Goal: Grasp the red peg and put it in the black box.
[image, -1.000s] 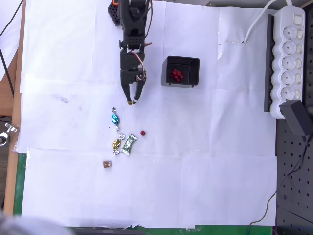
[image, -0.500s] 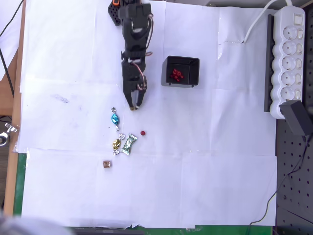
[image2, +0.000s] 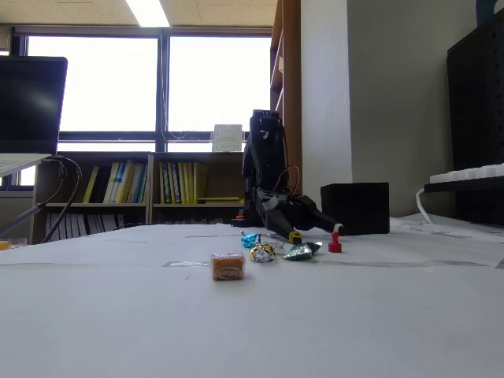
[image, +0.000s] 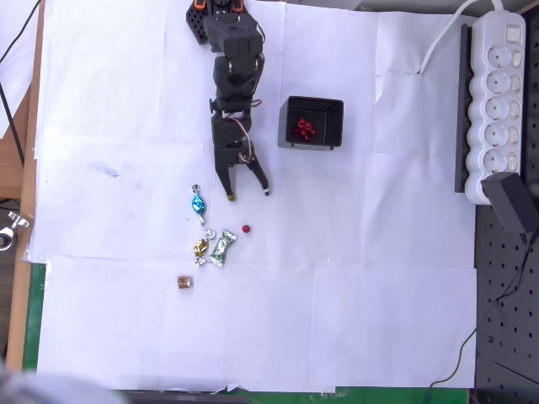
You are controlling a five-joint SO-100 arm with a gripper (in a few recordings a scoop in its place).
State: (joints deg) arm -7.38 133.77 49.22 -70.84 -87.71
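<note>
The red peg (image: pixel 246 228) (image2: pixel 335 245) lies alone on the white paper, just right of the foil candies. My gripper (image: pixel 249 194) (image2: pixel 315 231) is open, its tips spread wide a short way above the peg in the overhead view, with nothing between them. The black box (image: pixel 337 124) (image2: pixel 356 207) stands to the right of the arm and holds several red pegs (image: pixel 304 129).
A blue candy (image: pixel 198 204), a gold candy (image: pixel 201 248) and a silver candy (image: pixel 222 247) lie left of the peg. A small brown cube (image: pixel 184 282) sits below them. A white power strip (image: pixel 497 101) runs along the right edge.
The arm has reached further down toward the peg, and the gripper went from nearly shut to wide open.
</note>
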